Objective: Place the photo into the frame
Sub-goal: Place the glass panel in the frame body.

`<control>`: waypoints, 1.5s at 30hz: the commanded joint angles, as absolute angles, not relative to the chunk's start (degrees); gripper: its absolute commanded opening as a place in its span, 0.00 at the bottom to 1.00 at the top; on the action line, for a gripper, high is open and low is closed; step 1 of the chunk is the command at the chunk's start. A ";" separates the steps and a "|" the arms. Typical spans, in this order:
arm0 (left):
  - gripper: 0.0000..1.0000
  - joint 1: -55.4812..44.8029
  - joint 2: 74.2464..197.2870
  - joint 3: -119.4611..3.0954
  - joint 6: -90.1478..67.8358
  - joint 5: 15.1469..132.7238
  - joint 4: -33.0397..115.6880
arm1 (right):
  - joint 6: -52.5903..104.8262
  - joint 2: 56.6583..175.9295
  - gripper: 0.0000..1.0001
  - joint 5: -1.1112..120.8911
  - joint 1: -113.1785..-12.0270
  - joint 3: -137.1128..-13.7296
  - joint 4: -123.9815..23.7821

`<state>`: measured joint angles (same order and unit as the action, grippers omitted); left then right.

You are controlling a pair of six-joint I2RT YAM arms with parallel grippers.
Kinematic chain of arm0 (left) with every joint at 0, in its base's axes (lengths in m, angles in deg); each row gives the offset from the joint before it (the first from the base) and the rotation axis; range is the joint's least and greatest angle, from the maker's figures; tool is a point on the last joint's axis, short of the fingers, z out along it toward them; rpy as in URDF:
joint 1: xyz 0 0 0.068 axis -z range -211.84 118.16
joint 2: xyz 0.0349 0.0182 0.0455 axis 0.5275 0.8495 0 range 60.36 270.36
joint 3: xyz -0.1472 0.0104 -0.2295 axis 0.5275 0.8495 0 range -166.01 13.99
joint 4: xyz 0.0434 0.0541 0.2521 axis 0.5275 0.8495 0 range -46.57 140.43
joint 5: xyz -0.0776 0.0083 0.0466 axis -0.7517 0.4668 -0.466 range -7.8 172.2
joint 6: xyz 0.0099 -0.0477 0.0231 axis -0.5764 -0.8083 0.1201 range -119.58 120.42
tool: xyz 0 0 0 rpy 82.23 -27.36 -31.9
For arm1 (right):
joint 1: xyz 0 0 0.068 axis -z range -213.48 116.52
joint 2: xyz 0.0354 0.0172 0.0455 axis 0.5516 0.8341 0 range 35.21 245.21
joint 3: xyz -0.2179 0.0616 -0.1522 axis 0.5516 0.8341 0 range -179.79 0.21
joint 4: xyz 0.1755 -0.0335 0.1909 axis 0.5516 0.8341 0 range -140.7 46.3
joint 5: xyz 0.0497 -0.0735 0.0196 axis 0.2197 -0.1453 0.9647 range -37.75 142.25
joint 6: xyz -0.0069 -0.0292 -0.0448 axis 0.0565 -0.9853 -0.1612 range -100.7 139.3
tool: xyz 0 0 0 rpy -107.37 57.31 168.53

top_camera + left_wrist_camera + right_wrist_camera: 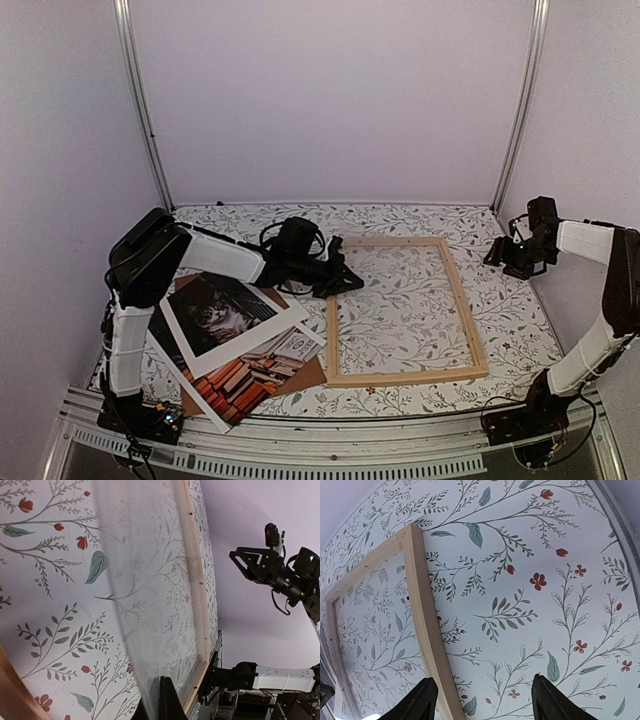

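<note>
Grey-tabby-and-books photo print [232, 385] is lying on the left pile, outside the thin light-wood rectangular frame [405, 377]. Left gripper [338, 277] is sitting closed tight at the frame's corner, and I cannot tell whether it is holding anything. Right gripper [485, 702] is hanging with jaws spread wide, empty. Risk: the overlapping white mat [275, 328] dragging along with the photo.

Cat photo [238, 382] flat, left of light-wood frame [405, 377]

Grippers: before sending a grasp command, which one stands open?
The right gripper: its jaws stand wide apart over the tablecloth; the left gripper is shut.
</note>
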<state>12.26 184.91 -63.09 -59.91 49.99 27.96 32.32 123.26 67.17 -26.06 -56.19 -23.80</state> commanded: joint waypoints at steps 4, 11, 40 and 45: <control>0.00 11.43 186.95 -67.85 -53.79 46.74 32.96 | 31.24 124.63 0.70 68.02 -29.96 -56.02 -26.34; 0.00 11.20 189.10 -70.86 -52.13 44.01 35.18 | 31.06 125.55 0.70 68.04 -30.90 -55.50 -26.52; 0.00 10.07 192.61 -78.73 -44.10 40.93 45.62 | 30.47 126.27 0.71 68.41 -32.76 -53.84 -27.14; 0.00 10.09 193.05 -79.62 -43.27 40.65 46.65 | 30.47 126.60 0.71 68.50 -32.97 -53.58 -27.40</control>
<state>9.98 191.67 -77.45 -45.20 43.37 45.17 31.01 125.54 67.84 -32.48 -54.42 -26.36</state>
